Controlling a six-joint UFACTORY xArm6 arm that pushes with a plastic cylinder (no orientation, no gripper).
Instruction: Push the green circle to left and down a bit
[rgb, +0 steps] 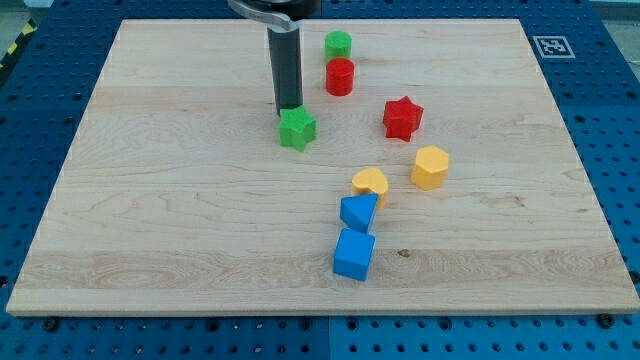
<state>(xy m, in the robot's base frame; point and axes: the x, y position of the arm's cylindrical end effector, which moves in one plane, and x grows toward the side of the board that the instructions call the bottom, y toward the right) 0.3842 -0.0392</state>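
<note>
The green circle (338, 44) stands near the view's top, just above the red circle (340, 76), almost touching it. My tip (289, 110) rests on the board right behind the green star (297, 129), at its top edge. The tip is to the left of and below the green circle, about a block's width away from the red circle.
A red star (402, 117) lies to the right of centre. A yellow hexagon (430, 167) and a yellow heart-shaped block (370, 183) sit below it. A blue triangle-like block (358, 212) and a blue cube (353, 254) lie lower. The wooden board (150, 220) rests on a blue perforated table.
</note>
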